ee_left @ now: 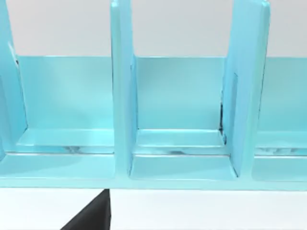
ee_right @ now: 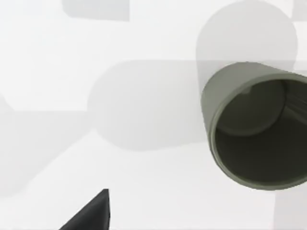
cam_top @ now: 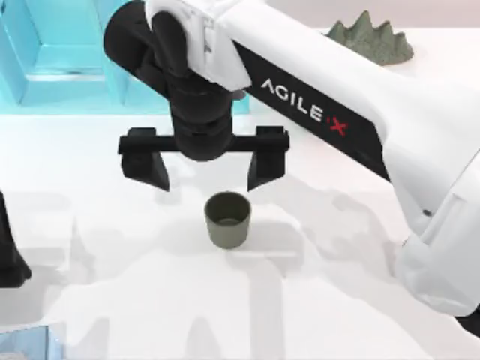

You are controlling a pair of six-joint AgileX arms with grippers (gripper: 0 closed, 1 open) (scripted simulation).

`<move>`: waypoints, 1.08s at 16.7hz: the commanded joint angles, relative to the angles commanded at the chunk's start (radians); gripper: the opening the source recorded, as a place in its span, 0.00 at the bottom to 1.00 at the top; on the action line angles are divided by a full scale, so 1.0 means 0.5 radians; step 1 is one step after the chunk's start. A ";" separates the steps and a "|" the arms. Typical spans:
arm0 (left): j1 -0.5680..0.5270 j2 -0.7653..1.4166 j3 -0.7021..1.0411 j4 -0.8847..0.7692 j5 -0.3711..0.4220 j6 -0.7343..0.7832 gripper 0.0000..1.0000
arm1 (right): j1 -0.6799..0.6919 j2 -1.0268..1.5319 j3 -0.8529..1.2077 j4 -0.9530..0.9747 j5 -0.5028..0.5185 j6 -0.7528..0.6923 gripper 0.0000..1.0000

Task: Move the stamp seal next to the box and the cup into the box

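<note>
Overhead, going from largest to smallest:

Table (cam_top: 360,300): white surface, crossed by soft grey shadows of the arms.

Right arm (cam_top: 360,105): white AgileX arm reaching in from the right side across the far half of the table toward its middle, its black wrist pointing down.

Box (cam_top: 52,52): light-blue, at the far left corner of the table. The left wrist view looks into it and shows upright dividers (ee_left: 122,91) splitting it into open compartments with nothing inside them.

Left arm (cam_top: 9,247): a dark part of it sits at the left edge of the table, well apart from the cup; I cannot tell how its claw stands.

Green ridged object (cam_top: 371,41): olive-green with a jagged top, at the far right of the table, partly behind the right arm.

Right gripper (cam_top: 204,166): black, hanging over the middle of the table, its two fingers (cam_top: 146,166) spread wide and holding nothing. It is just on the far side of the cup and not touching it.

Cup (cam_top: 227,219): dark olive-grey, round, no handle, standing upright with its mouth open on the white surface near the table's centre, outside the box and nearer than it, in line with its right end. In the right wrist view the cup (ee_right: 254,127) is seen from above, hollow and with nothing in it.
</note>
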 joint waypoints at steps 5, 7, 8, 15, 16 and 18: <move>0.000 0.000 0.000 0.000 0.000 0.000 1.00 | 0.011 0.038 0.046 0.000 0.003 0.019 1.00; 0.000 0.000 0.000 0.000 0.000 0.000 1.00 | 0.002 0.035 0.035 0.006 0.000 0.016 1.00; 0.000 0.000 0.000 0.000 0.000 0.000 1.00 | 0.003 0.032 0.012 0.028 0.001 0.013 1.00; 0.000 0.000 0.000 0.000 0.000 0.000 1.00 | -0.006 -0.007 -0.455 0.457 0.001 0.001 1.00; 0.000 0.000 0.000 0.000 0.000 0.000 1.00 | -0.007 -0.013 -0.528 0.525 0.001 0.000 1.00; 0.000 0.000 0.000 0.000 0.000 0.000 1.00 | -0.009 -0.021 -0.647 0.636 0.001 -0.002 1.00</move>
